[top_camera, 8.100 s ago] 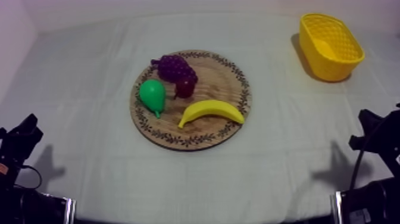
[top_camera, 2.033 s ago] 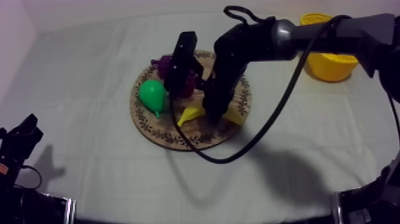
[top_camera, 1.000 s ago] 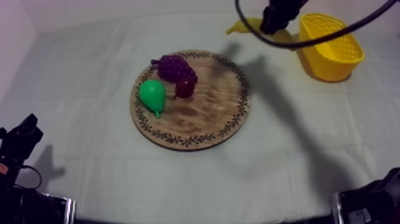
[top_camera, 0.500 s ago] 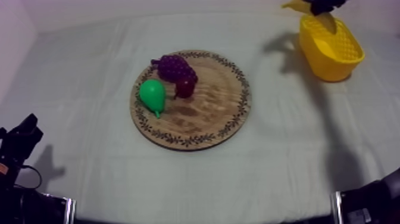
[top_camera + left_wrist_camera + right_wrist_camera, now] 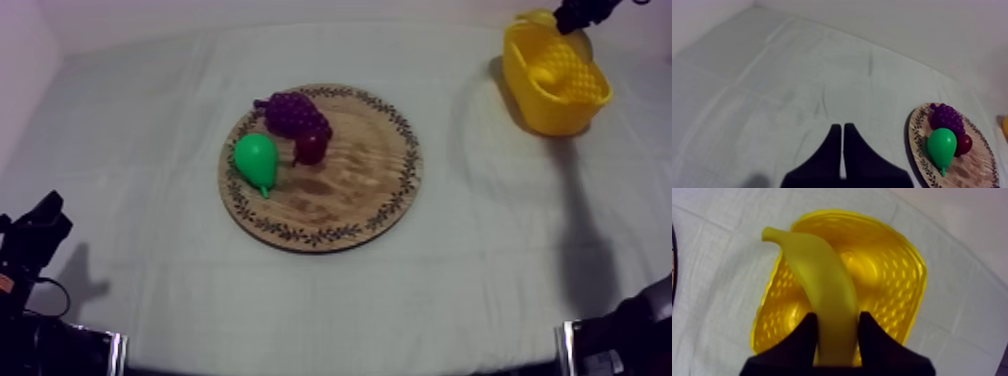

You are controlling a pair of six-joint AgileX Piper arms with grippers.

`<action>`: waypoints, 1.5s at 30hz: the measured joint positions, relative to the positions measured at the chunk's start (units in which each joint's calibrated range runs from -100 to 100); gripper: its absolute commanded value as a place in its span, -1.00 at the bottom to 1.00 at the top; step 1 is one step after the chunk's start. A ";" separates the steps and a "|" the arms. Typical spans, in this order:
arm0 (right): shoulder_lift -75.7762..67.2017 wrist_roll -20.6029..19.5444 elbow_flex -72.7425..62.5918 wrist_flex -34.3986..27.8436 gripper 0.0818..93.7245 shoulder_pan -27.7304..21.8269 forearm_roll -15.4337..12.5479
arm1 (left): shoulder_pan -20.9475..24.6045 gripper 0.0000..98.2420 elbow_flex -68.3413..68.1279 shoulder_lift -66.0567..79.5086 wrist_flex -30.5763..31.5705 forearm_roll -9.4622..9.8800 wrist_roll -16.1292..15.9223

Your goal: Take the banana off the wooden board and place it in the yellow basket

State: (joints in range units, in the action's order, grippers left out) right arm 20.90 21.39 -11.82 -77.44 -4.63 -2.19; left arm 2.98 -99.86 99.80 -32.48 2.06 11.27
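Note:
The yellow banana (image 5: 822, 283) hangs between the fingers of my right gripper (image 5: 837, 333), which is shut on it directly over the yellow basket (image 5: 892, 278). From above, that gripper (image 5: 580, 12) sits over the far rim of the basket (image 5: 556, 100) at the table's far right, with the banana's tip (image 5: 535, 18) poking out beside it. The round wooden board (image 5: 340, 200) lies mid-table with no banana on it. My left gripper (image 5: 843, 150) is shut on nothing, its fingers forming a narrow wedge, low at the near left (image 5: 35, 235).
The board carries a green pear (image 5: 257, 160), purple grapes (image 5: 293, 112) and a small red fruit (image 5: 311, 148). Beside my left gripper the same board (image 5: 972, 170), pear (image 5: 942, 145) and grapes (image 5: 946, 116) show. Bare cloth lies between board and basket.
My right gripper took the banana off the board, lifted it and carried it right to a spot over the basket. The left arm has stayed still.

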 measured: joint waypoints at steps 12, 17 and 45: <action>4.34 -0.79 2.84 2.36 -0.54 -0.77 0.08 | 0.00 -1.00 0.00 0.00 0.00 0.00 0.00; 6.24 -1.31 2.59 3.41 -0.51 -1.02 0.49 | 0.00 -1.00 0.00 0.00 0.00 0.00 0.00; 1.31 -8.40 8.93 12.33 -0.96 -2.23 0.95 | 0.00 -1.00 0.00 0.00 0.00 0.00 0.00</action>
State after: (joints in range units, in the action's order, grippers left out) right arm 22.22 12.99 -2.89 -65.11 -6.86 -1.25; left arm 2.98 -99.86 99.80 -32.48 2.06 11.27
